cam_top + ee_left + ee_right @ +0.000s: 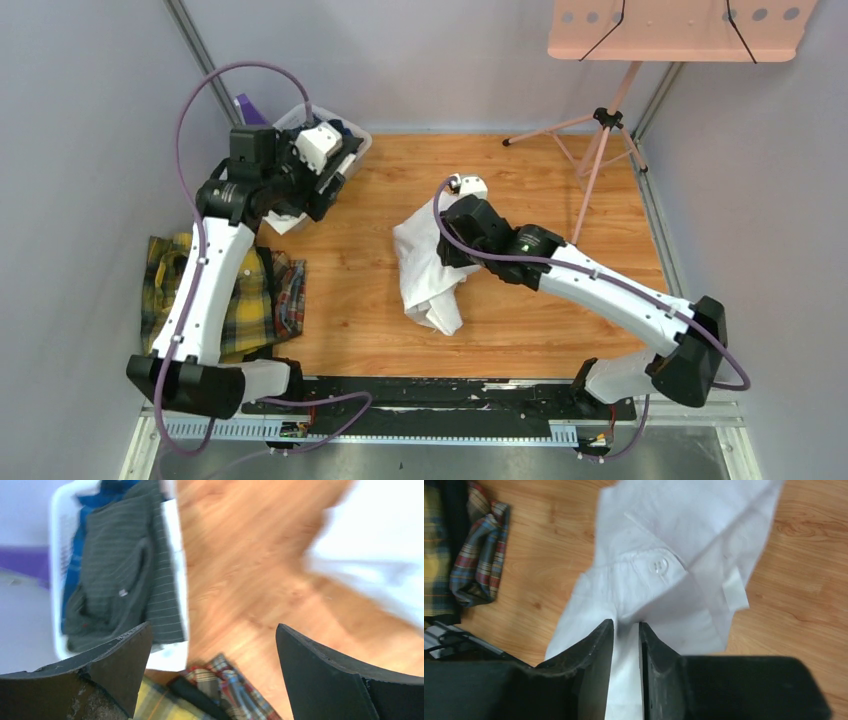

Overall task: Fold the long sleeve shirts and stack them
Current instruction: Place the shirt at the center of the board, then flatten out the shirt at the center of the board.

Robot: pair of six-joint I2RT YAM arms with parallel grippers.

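Rumpled white shirt (428, 270) on the desk (350, 300), nothing between narrow right fingers (594, 670); left fingers (120, 665) wide, empty, over the basket (357, 137).

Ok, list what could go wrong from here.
1. The right hand is slightly open above the crumpled white shirt; it could slip free.
2. The open left hand hovers by the basket of dark clothes and might snag one.
3. The plaid shirt lies under the left arm, which could drag it.

Item count
One white shirt (428, 270); left of it one yellow plaid shirt (165, 275), one red-blue plaid cloth (290, 295), one basket (357, 137); two arms (205, 290) (600, 285); one music stand (600, 130)
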